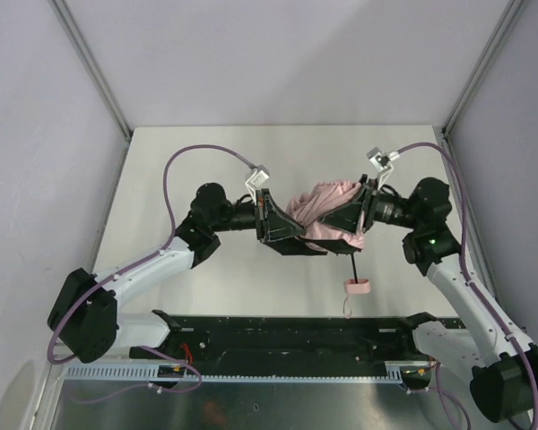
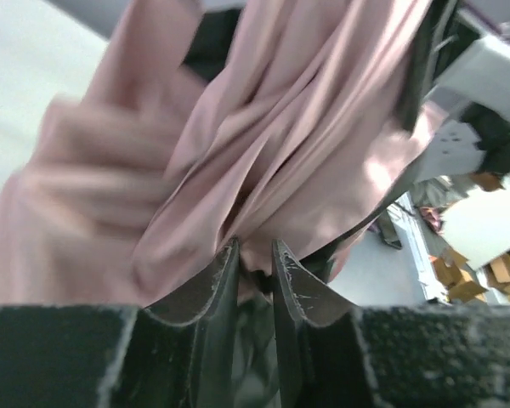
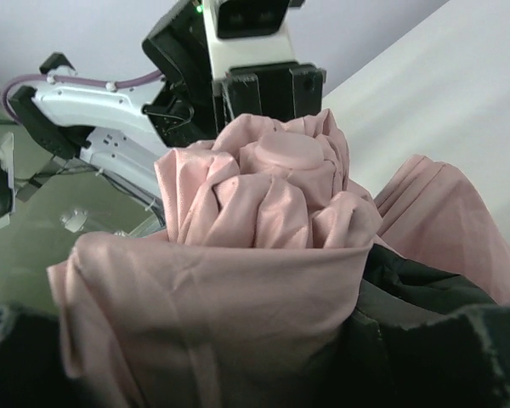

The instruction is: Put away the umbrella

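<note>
The white table [image 1: 206, 161] lies under the umbrella [image 1: 318, 210], which is held up off it between the two arms. The left arm [image 1: 152, 264] reaches in to the umbrella's left side and the right arm [image 1: 457, 287] to its right side, so the two wrists face each other across it. The umbrella itself is a crumpled bundle of pale pink fabric, its canopy gathered in loose folds. In the right wrist view its round pink top cap [image 3: 285, 151] faces the camera.

The right gripper [image 1: 341, 218] stands about half spread, with the folded canopy filling the space between its dark fingers [image 3: 463, 361], so it has hold of the umbrella's right side. The left gripper [image 2: 255, 252] presses into the umbrella's left side. Its fingers [image 2: 221, 280] are drawn close, with only a narrow slot between them, and a fold of pink fabric is nipped at their tips.

A thin black shaft [image 1: 352, 264] hangs down from the underside of the umbrella. The pink handle [image 1: 357, 287] sits at the shaft's lower end, well below the canopy, and the thin wrist strap [image 1: 347, 306] dangles just under the handle.
</note>
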You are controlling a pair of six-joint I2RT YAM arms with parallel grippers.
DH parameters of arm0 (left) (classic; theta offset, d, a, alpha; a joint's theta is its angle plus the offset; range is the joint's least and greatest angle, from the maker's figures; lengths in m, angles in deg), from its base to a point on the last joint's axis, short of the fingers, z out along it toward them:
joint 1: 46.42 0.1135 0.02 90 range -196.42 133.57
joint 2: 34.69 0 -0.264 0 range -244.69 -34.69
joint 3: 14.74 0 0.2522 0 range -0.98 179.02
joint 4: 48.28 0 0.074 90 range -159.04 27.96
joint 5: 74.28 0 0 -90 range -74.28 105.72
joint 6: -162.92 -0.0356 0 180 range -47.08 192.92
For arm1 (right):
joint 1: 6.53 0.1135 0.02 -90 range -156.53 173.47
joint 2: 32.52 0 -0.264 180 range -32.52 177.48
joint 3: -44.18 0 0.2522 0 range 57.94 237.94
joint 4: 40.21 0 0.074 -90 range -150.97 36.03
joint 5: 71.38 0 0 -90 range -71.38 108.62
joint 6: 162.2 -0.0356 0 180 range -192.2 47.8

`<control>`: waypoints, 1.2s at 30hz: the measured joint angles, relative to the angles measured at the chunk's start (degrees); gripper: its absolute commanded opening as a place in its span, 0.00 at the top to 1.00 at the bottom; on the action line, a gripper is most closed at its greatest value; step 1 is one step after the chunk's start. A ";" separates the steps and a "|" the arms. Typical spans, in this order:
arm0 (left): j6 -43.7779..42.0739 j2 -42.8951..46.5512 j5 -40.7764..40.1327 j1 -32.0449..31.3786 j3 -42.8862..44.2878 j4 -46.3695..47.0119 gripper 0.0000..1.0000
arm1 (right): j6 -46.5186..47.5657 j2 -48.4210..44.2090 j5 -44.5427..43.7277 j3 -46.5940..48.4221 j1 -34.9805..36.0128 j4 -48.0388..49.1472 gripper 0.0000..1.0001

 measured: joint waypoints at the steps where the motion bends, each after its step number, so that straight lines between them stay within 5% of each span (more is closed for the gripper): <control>1: -1.38 0.11 -0.26 0.20 0.13 -1.97 0.69 | -0.44 -0.31 0.83 0.15 -1.38 -0.20 1.00; 7: -12.09 4.35 -7.69 2.91 3.80 -20.96 0.48 | -0.79 -0.72 4.98 5.16 -10.49 -3.65 1.00; 13: -14.80 15.08 -11.37 9.20 4.61 -29.44 0.30 | 13.20 3.39 -2.40 20.11 -12.48 -21.33 1.00; 17: -14.80 19.39 -13.31 11.52 4.70 -31.89 0.28 | 23.54 8.28 -17.90 28.63 -12.33 -30.12 1.00; 22: -14.38 20.15 -17.88 10.43 4.13 -34.67 0.11 | 39.01 17.33 -49.68 36.15 -7.48 -37.24 1.00; 29: -9.49 22.53 -30.86 9.70 -1.14 -39.28 0.06 | 63.28 31.54 -84.87 41.29 4.96 -30.99 1.00; 36: -3.06 25.88 -37.88 10.71 -7.61 -41.40 0.02 | 77.55 42.77 -98.49 32.26 16.50 -19.82 1.00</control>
